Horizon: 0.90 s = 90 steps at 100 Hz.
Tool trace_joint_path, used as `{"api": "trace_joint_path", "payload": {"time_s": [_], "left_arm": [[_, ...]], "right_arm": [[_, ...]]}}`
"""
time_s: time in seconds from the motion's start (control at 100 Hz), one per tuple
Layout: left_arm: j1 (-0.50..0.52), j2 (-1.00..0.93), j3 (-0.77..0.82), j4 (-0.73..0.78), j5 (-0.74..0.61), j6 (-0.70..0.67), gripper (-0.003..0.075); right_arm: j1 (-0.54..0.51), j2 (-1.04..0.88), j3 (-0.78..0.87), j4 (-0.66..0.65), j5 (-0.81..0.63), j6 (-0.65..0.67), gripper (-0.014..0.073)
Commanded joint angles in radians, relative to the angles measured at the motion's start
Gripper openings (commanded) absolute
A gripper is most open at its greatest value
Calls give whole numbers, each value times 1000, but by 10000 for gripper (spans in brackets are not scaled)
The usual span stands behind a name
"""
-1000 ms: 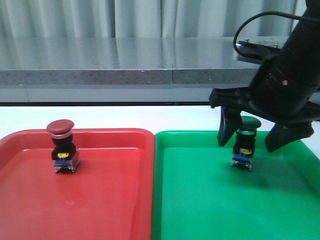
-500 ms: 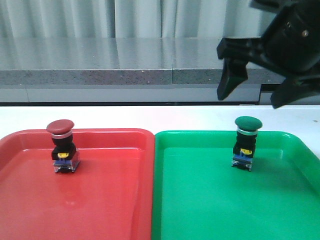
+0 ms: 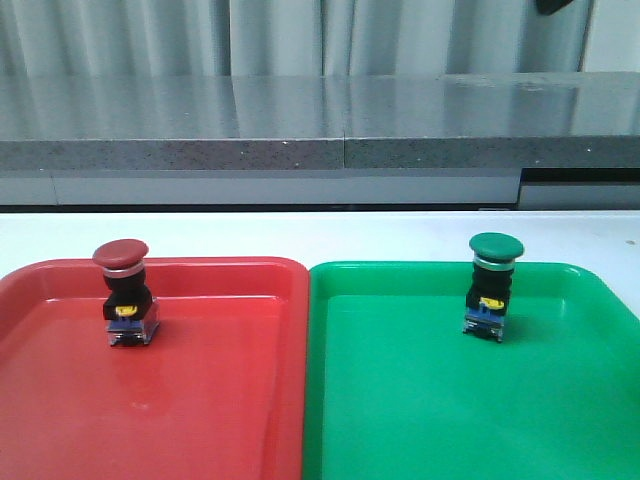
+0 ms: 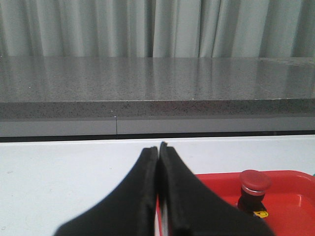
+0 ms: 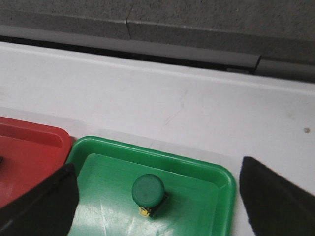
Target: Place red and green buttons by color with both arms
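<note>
1. Buttons stand sorted: the red button (image 3: 121, 291) sits upright in the red tray (image 3: 220, 400), toward its far left part, and the green button (image 3: 493, 284) sits upright in the green tray (image 3: 420, 410), toward that tray's far right part
2. Neither button touches a tray wall, and each stem points straight up, cap on top
3. The right gripper (image 5: 157, 196) is spread wide and empty; in its wrist view the green button lies between and below the two fingers (image 5: 42, 201), well apart from them, so this arm is the nearer one to the green button
4. The left gripper (image 4: 158, 152) is pressed shut on nothing; the red button lies ahead of it and off to the side, inside the red tray
5. Judged from this layout, the sorting looks complete, and any further move would only be a retreat clear of both trays
</note>
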Motion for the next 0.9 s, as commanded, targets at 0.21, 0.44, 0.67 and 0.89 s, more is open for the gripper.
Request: {"api": "trace_joint_path", "payload": {"time_s": [0.21,0.44,0.67,0.89], "left_arm": [[2,-29,43,-3,-76,0,-19],[2,-29,43,-3,-76,0,-19],[2,-29,43,-3,-76,0,-19],[2,-29,43,-3,-76,0,-19]], "right_arm": [[-1,-263,46,-124,30,-4,655],[-1,-502,186,-164,46,-4,655],[-1,-695,287,-173,84,-4,655],[-1,-768,315,-175,85,-4,482]]}}
